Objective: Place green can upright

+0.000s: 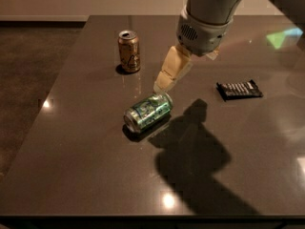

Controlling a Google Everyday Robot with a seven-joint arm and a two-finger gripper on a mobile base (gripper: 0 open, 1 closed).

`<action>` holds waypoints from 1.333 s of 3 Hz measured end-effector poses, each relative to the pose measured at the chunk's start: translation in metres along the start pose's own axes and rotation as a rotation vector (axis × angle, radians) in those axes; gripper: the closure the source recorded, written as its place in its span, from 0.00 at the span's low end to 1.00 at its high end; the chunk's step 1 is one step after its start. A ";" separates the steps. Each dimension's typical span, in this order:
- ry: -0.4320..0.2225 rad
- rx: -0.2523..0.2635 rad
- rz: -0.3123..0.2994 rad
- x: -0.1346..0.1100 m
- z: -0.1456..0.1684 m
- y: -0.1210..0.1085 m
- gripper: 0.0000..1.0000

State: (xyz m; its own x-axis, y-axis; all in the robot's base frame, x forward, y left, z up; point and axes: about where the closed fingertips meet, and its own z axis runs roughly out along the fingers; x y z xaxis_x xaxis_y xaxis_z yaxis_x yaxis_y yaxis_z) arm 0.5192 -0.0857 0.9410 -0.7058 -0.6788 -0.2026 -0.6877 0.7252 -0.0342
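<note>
The green can (147, 111) lies on its side near the middle of the dark table (86, 175), its silver end facing front left. My gripper (162, 84) hangs from the grey arm coming in from the upper right. Its cream fingers (172, 69) point down and to the left, with the tips just above the can's far right end. It holds nothing.
A gold-brown can (129, 51) stands upright at the back left of the table. A black snack bar (239, 89) lies to the right. The table's left edge drops to a dark floor (28, 80). The arm casts a large shadow at front right.
</note>
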 end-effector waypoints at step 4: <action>0.035 0.065 0.309 -0.021 0.024 0.011 0.00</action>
State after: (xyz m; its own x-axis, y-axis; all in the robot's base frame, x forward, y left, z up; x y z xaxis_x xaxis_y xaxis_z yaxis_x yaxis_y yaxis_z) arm 0.5307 -0.0609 0.9218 -0.8856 -0.4283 -0.1795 -0.4287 0.9026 -0.0389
